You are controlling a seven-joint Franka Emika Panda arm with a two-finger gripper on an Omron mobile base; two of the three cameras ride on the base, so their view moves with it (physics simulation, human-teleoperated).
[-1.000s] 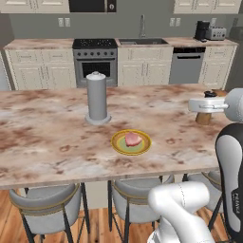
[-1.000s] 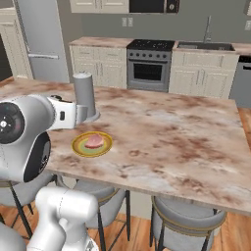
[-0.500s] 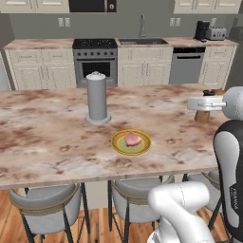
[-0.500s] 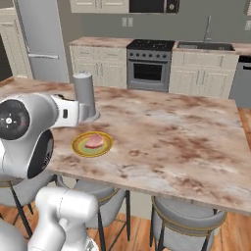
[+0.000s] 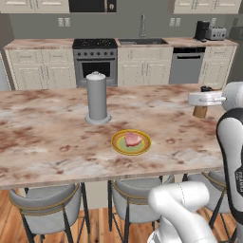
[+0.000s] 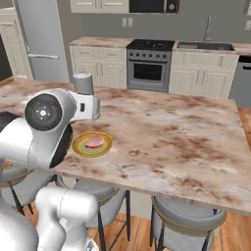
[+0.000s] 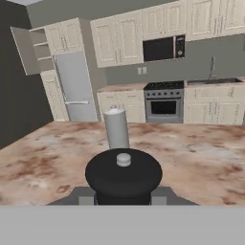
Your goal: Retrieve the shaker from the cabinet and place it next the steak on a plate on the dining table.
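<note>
Am holding shaker (image 5: 200, 110) in gripper (image 5: 203, 98), jaws closed tight on it just under dark cap (image 7: 123, 173). Gripper is drifting slightly higher and rightward versus a second ago, hovering by front edge of dining table (image 5: 57, 142); can't tell whether shaker is touching top. Plate (image 5: 131, 143) with steak (image 5: 133, 139) is sitting unmoved near front edge, well apart from shaker. Tall grey cylinder (image 5: 97, 98) is standing behind plate.
</note>
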